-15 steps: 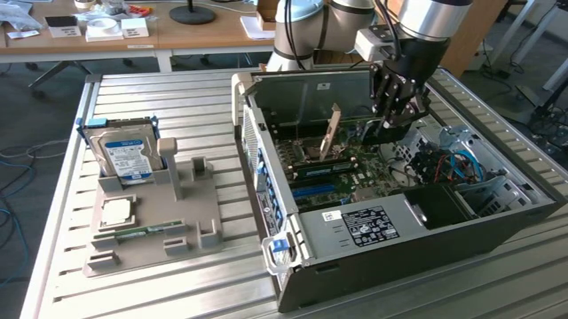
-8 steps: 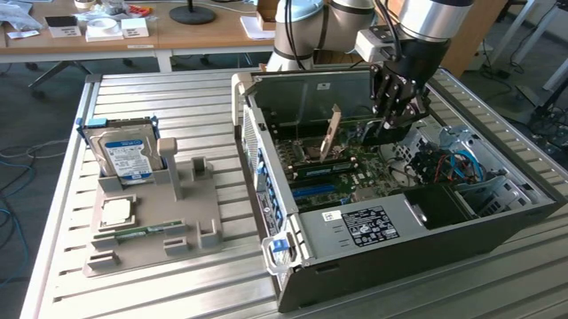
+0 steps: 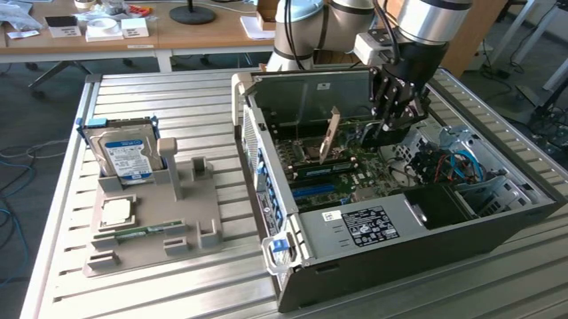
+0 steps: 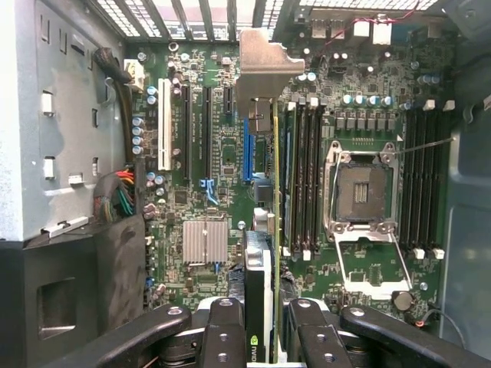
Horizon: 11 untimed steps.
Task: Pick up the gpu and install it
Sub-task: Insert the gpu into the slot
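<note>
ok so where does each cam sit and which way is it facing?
Exterior view: off the arm, raised, looking down across the slatted table at the open PC case; the arm and gripper reach down into the case.
Wrist view: on the wrist, looking down past the fingers onto the motherboard; the fingers are clamped on the gpu.
Shared: gripper, motherboard, case interior.

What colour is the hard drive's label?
Blue and white on the hard drive, best seen in the exterior view.
</note>
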Each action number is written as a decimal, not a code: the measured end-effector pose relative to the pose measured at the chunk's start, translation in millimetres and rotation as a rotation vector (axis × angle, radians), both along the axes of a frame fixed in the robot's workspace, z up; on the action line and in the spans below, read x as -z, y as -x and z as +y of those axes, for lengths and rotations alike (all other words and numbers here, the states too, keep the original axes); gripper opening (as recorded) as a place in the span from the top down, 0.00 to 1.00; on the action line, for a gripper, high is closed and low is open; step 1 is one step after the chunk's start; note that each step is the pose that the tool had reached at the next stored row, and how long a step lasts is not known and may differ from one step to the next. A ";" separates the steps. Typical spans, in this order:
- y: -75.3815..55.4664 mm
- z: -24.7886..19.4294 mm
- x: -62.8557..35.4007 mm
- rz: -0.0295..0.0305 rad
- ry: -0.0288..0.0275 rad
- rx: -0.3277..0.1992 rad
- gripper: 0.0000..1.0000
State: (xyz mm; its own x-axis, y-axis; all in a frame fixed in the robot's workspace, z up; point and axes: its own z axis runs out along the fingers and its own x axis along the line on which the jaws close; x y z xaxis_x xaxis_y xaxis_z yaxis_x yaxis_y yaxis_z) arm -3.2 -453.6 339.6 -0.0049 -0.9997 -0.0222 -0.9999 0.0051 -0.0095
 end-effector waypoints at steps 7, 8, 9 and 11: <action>1.4 0.0 3.4 0.0000 0.0000 0.000 0.73; 1.4 0.0 3.6 0.0001 0.0001 0.000 0.73; 1.4 0.0 3.6 0.0000 0.0000 0.000 0.73; 1.4 0.0 3.6 0.0000 0.0000 0.000 0.73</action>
State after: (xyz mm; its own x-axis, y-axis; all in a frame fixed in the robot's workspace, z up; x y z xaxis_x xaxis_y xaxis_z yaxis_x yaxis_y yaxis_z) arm -4.7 -453.6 336.0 -0.0050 -0.9997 -0.0223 -0.9999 0.0052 -0.0095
